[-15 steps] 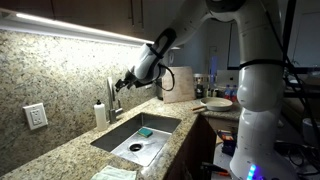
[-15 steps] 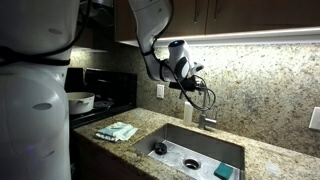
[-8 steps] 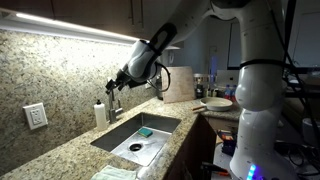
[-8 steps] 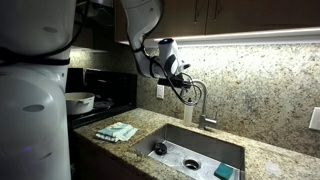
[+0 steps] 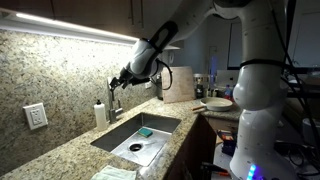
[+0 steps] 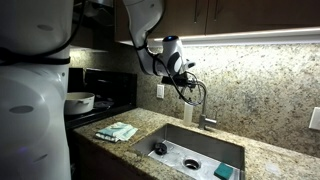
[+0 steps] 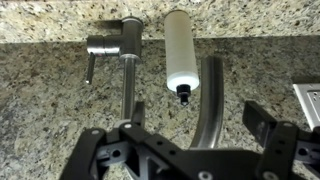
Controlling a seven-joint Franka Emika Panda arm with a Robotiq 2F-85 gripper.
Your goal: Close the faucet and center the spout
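Here, spread claw [image 7: 197,115] astride spout [image 7: 210,85], beside white soap bottle [image 7: 180,45].

Fingers [image 7: 264,122] black; spout [image 7: 208,100] between them shiny silver; faucet [image 7: 112,45] beyond, silver; bottle [image 7: 181,45] white, black tip; tabletop [image 7: 40,95] speckled beige-brown.

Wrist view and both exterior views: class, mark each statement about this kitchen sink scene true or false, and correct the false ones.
1. The gripper has its fingers open, with the chrome gooseneck spout between them. True.
2. A white cylindrical soap dispenser bottle stands beside the tall chrome faucet. True.
3. The sponge in the steel sink is red. False: the sponge is green.
4. The crumpled green cloth lies inside the sink. False: the crumpled green cloth lies on the speckled granite counter beside it.
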